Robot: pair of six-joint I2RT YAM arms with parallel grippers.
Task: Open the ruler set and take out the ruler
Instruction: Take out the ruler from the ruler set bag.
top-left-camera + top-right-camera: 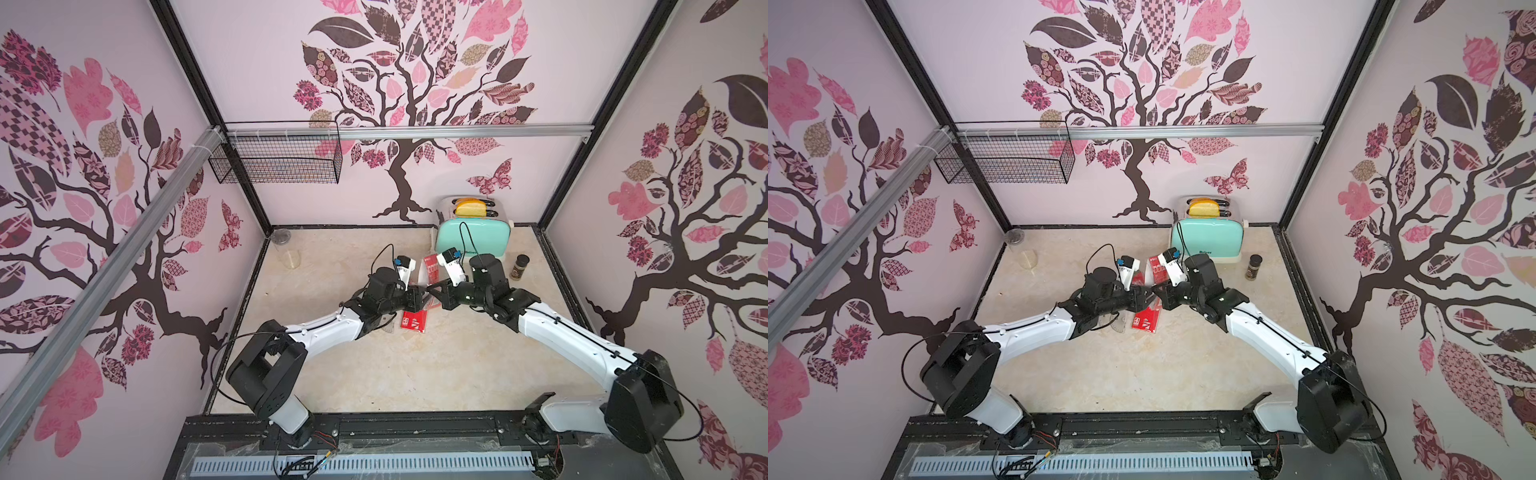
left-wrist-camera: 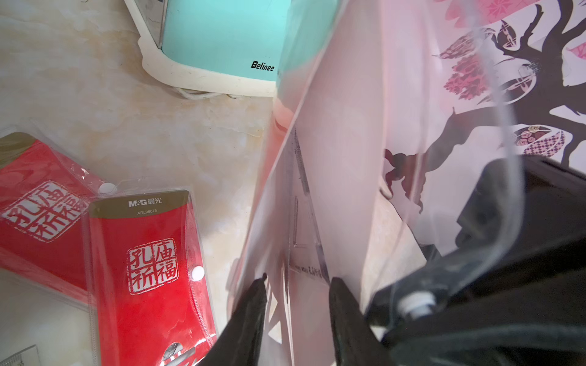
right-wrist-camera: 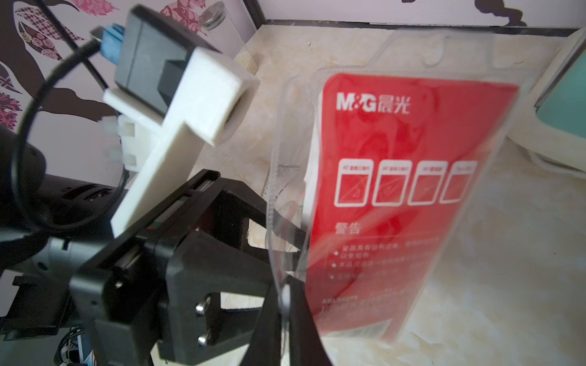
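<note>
The ruler set [image 3: 396, 206], a clear plastic pouch with a red card inside, stands upright above the table middle [image 1: 431, 269]. My right gripper [image 3: 287, 298] is shut on the pouch's clear edge by its white snap. Facing it, my left gripper [image 2: 299, 280] reaches into the pouch mouth, jaws apart. A clear triangle ruler [image 2: 304, 221] stands between the left fingers [image 2: 257, 304] without touching either. In both top views the two grippers meet tip to tip at the pouch's lower end [image 1: 1152, 293].
Two more red ruler sets [image 2: 149, 269] [image 2: 35, 206] lie flat under the left wrist, with a clear protractor [image 1: 388, 328] beside them. A teal toaster [image 1: 473, 241] stands behind, a spice jar [image 1: 519, 267] to its right, and a glass jar [image 1: 291, 255] at the back left.
</note>
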